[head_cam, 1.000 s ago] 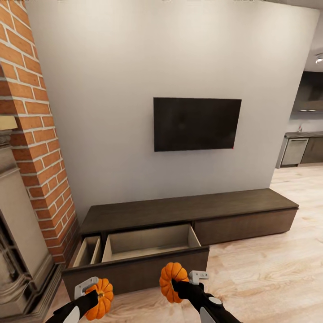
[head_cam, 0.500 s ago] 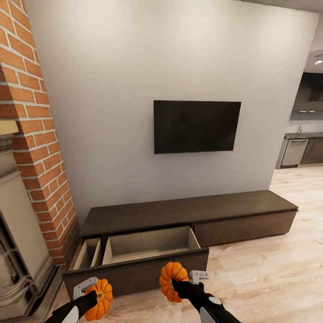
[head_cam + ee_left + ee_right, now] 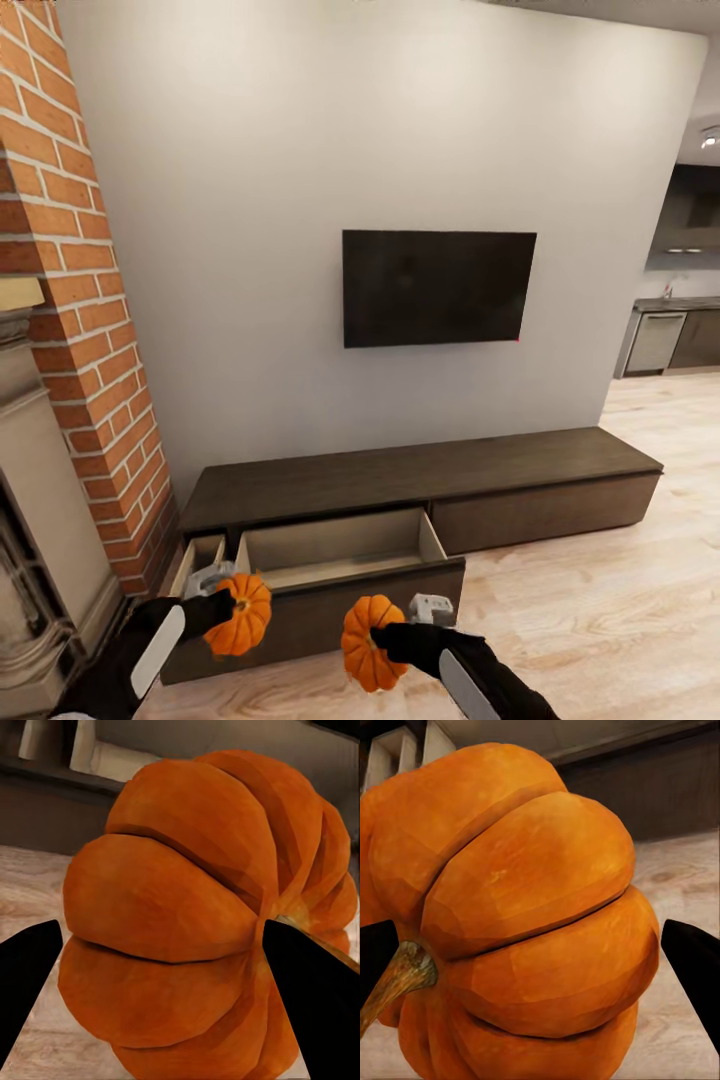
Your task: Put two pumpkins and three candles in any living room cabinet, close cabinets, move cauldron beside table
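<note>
Hands (both) grip pumpkins (image 3: 239, 613) — cabinet (image 3: 420, 470) ahead.

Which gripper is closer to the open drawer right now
Left. The left gripper holds its pumpkin against the open drawer front's left end; the right gripper holds its pumpkin lower, over the floor before it.

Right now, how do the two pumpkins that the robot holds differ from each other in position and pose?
The left pumpkin sits higher in the head view, in front of the open drawer of the cabinet; the right pumpkin hangs lower, over the wooden floor. The left one is gripped by the left end effector, the right one by the right end effector. Both are orange, ribbed and similar in size.
</note>
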`<state>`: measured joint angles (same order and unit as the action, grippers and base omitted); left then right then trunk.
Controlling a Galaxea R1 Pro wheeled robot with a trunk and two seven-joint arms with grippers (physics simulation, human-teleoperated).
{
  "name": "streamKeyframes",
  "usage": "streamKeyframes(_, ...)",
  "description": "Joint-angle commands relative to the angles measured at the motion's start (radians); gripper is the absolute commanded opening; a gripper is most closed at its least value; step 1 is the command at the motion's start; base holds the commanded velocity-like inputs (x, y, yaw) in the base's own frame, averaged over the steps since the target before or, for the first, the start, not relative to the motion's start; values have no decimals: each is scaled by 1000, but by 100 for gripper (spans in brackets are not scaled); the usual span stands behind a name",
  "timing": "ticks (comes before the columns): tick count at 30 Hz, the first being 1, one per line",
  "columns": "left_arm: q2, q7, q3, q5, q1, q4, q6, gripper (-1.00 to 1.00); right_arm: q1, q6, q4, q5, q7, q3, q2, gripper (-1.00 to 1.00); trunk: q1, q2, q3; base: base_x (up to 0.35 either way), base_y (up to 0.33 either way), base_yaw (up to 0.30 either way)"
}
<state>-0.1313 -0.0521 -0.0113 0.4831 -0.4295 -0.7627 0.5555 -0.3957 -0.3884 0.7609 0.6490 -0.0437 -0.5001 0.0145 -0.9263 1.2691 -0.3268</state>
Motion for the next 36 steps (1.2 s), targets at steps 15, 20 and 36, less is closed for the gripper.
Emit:
streamKeyframes(15, -8, -86, 5, 15, -38, -188, 160, -100, -154, -148, 99, 12, -8, 218, -4, -100, 58, -104, 46, 0, 0, 0)
streamKeyframes(20, -8, -87, 8, 17, -38, -186, 161, -100, -166, -133, 109, 12, -2, 217, 2, -100, 77, -139, 61, 0, 0, 0)
streamKeyframes(36, 1, -86, 14, 18, -38, -185, 161, -100, -167, -130, 193, -2, 1, 212, 4, -100, 138, -251, 111, 0, 0, 39)
